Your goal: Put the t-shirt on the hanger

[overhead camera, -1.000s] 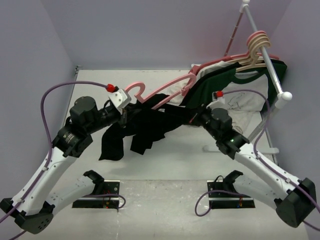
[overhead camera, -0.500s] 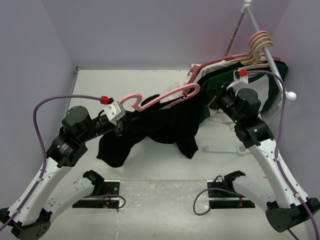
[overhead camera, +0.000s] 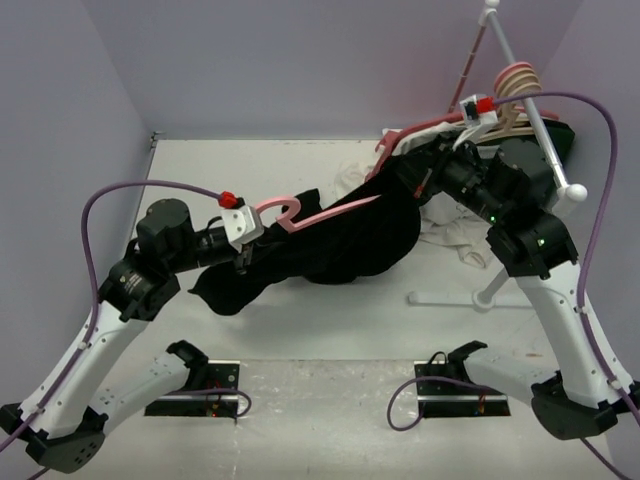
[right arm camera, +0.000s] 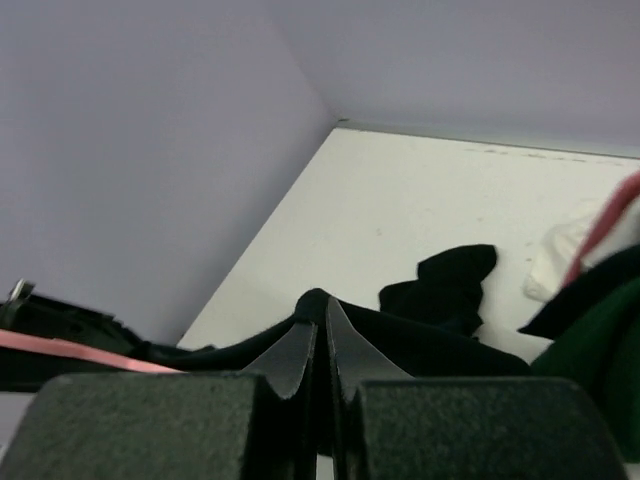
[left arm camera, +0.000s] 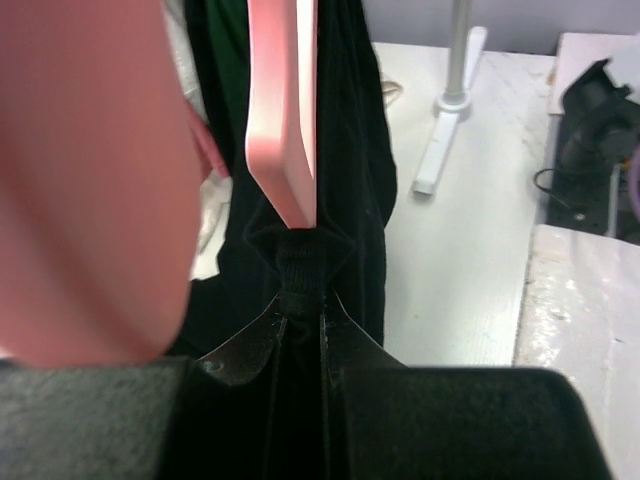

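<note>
Your left gripper is pinched tight on a bunched fold of the t-shirt. The hanger sits just above its fingers, hook beside that gripper. From there the black cloth stretches toward 2 o'clock to your right gripper, which is also clamped on cloth. The hanger lies along the shirt's upper edge, but you cannot tell whether it is inside the neck. I judge you about midway, with the shoulders not yet seated.
</note>
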Controlling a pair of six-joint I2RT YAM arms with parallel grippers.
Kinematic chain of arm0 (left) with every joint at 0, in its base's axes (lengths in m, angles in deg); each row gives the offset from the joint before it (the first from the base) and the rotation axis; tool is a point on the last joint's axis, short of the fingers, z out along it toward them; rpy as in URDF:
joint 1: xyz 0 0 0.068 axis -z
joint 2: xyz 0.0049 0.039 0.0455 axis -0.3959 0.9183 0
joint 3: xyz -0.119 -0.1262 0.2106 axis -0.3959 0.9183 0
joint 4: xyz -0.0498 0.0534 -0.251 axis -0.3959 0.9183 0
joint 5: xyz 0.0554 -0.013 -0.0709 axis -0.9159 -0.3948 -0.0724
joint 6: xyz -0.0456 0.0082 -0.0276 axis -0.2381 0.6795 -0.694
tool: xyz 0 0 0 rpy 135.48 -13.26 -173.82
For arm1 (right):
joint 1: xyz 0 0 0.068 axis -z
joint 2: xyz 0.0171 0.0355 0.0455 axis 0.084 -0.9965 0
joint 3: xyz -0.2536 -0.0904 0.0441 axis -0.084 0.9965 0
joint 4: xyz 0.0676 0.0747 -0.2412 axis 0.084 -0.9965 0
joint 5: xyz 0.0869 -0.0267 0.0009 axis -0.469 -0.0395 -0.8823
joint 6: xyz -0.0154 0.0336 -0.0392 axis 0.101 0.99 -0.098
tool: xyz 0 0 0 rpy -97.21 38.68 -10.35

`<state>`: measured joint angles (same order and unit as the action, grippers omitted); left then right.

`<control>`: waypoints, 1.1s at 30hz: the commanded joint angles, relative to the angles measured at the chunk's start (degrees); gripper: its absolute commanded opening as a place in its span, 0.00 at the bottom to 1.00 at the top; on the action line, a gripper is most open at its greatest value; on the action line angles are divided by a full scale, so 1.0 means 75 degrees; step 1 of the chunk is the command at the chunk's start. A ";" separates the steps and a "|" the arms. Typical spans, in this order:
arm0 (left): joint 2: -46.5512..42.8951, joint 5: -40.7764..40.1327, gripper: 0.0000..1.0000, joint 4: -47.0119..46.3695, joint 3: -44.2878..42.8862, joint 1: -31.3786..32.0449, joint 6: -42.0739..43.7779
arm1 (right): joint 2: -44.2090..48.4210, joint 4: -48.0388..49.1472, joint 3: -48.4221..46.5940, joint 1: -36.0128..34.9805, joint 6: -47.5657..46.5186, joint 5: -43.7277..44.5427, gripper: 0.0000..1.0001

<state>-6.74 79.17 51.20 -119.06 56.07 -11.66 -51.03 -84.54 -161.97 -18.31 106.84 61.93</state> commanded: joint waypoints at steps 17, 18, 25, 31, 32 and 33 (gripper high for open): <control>0.2379 0.2811 0.00 -0.0036 -0.5335 -0.0043 0.0067 | -0.1394 -0.1784 -0.4006 -0.2741 -0.0637 -0.0735 0.00; 0.2372 0.2899 0.00 -0.0109 -0.5590 -0.0043 0.0017 | -0.1298 -0.1743 -0.4096 -0.2748 -0.0572 -0.0839 0.00; 0.1931 0.3284 0.00 -0.1051 -0.4778 -0.0047 -0.0562 | -0.0589 -0.1222 -0.2606 -0.2764 -0.0598 -0.0544 0.00; 0.1897 0.2914 0.00 -0.1639 -0.2395 -0.0043 -0.1006 | 0.0057 -0.0616 -0.0412 -0.2764 -0.0941 -0.0146 0.01; 0.1901 0.2943 0.00 -0.1700 -0.2091 -0.0049 -0.1017 | 0.0246 -0.0501 -0.0032 -0.2764 -0.0976 -0.0068 0.01; 0.1910 0.2978 0.00 -0.1734 -0.1796 -0.0053 -0.1015 | 0.0423 -0.0403 0.0317 -0.2764 -0.1015 -0.0003 0.02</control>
<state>6.41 99.17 47.35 -140.21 55.43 -16.71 -49.24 -86.82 -169.96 -39.30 101.66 57.45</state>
